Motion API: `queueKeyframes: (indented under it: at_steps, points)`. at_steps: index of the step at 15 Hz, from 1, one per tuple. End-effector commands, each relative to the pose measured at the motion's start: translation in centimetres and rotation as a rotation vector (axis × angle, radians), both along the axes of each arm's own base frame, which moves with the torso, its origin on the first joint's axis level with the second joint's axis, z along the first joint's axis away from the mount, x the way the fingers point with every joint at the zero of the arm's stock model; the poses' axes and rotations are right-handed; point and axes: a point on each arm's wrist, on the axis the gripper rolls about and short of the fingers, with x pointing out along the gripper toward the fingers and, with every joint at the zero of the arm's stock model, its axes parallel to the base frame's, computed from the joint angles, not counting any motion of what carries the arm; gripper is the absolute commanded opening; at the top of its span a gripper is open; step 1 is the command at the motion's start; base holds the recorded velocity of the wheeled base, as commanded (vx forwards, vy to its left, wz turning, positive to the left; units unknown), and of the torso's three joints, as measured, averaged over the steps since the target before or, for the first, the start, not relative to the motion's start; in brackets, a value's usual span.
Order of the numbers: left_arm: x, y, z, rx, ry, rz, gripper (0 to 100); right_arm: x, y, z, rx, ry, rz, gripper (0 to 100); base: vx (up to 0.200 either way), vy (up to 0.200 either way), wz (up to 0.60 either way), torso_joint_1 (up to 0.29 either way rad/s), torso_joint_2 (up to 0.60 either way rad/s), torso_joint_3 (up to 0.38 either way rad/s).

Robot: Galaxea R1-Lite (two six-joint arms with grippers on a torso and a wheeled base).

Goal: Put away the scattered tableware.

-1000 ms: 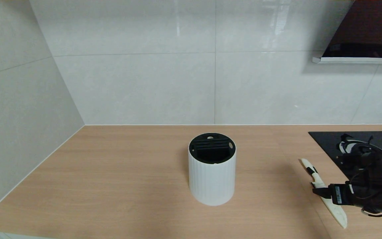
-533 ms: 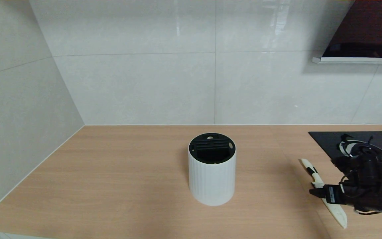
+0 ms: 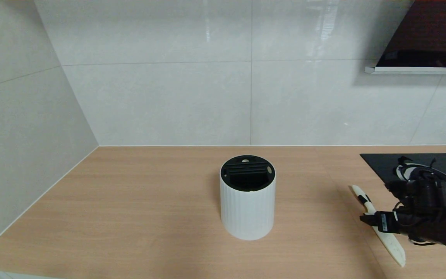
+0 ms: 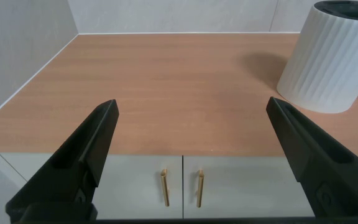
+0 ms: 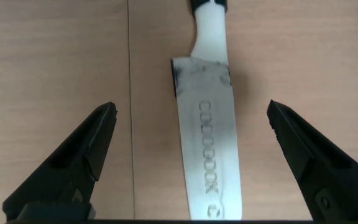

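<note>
Knife (image 5: 207,124) — beneath wide-spread right gripper (image 5: 191,109)

we see a light wooden countertop (image 3: 138,201) carrying a white ribbed cylindrical holder (image 3: 247,205) standing upright near its middle, a white-bladed knife (image 3: 392,246) lying flat farther right, and a black glass cooktop (image 3: 385,164) just beyond the knife.

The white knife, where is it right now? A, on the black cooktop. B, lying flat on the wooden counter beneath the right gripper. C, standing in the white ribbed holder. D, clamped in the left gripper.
B: the right wrist view shows the knife lying flat on the counter, with the open right gripper above it, not shut on it.
</note>
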Motion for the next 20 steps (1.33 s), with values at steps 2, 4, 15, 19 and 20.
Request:
queueKeyframes:
  at_steps: [2, 4, 15, 19, 20]
  points:
    - [0.0, 0.0, 0.0, -0.002, -0.002, 0.000, 100, 0.2, -0.1, -0.9, 0.003, 0.021, -0.002, 100, 0.000, 0.000, 0.00, 0.000, 0.00, 0.000]
    - [0.0, 0.0, 0.0, 0.000, 0.000, 0.000, 100, 0.6, -0.4, -1.2, 0.003, 0.013, -0.006, 100, 0.000, 0.000, 0.00, 0.000, 0.00, 0.000]
    - [0.0, 0.0, 0.0, 0.000, 0.000, 0.000, 100, 2.1, -0.7, -2.3, -0.012, -0.068, -0.016, 100, 0.000, 0.000, 0.00, 0.000, 0.00, 0.000]
    - [0.0, 0.0, 0.0, 0.000, -0.002, 0.000, 100, 2.2, -0.8, -2.2, -0.015, -0.071, -0.016, 100, 0.000, 0.000, 0.00, 0.000, 0.00, 0.000]
    - [0.0, 0.0, 0.0, 0.000, 0.000, 0.000, 100, 2.2, -0.8, -2.2, -0.015, -0.071, -0.017, 100, 0.000, 0.000, 0.00, 0.000, 0.00, 0.000]
